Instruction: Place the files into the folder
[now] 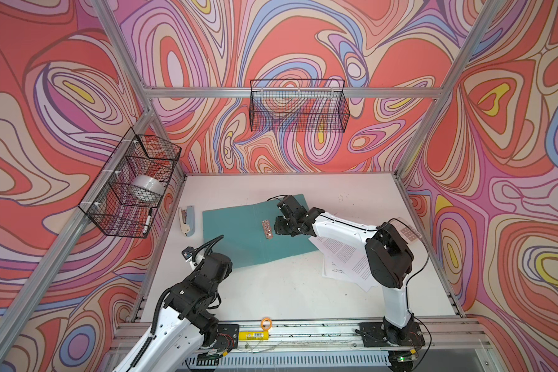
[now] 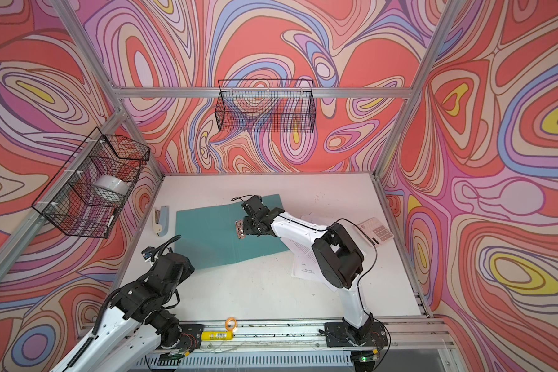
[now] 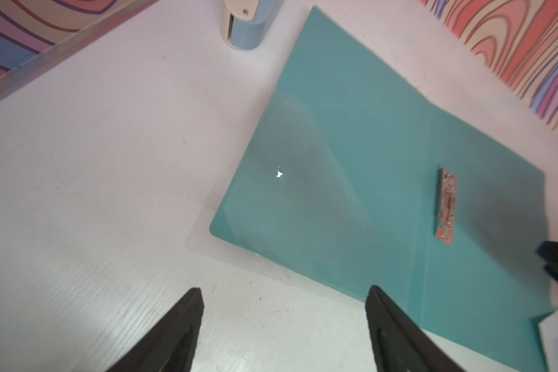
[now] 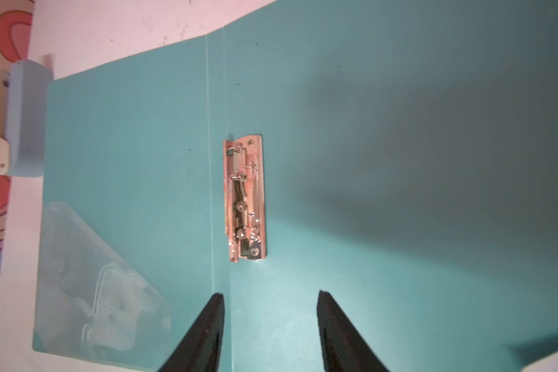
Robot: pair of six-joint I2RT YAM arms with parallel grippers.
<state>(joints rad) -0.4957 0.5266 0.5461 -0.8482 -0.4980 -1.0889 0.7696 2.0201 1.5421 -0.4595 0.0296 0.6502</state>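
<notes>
Toward the bench's back edge, the folder lies open for the files; left gripper and right gripper gape empty.

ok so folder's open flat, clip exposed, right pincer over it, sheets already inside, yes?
Not the sheets. The folder is open flat, clip exposed, right pincer over it, but the sheets lie on the table off the folder's right edge, not inside. Both top views show it.

Nothing can be read: the print on the white sheets is too small, and the label on the yellow tube shows only a blurred barcode
</notes>
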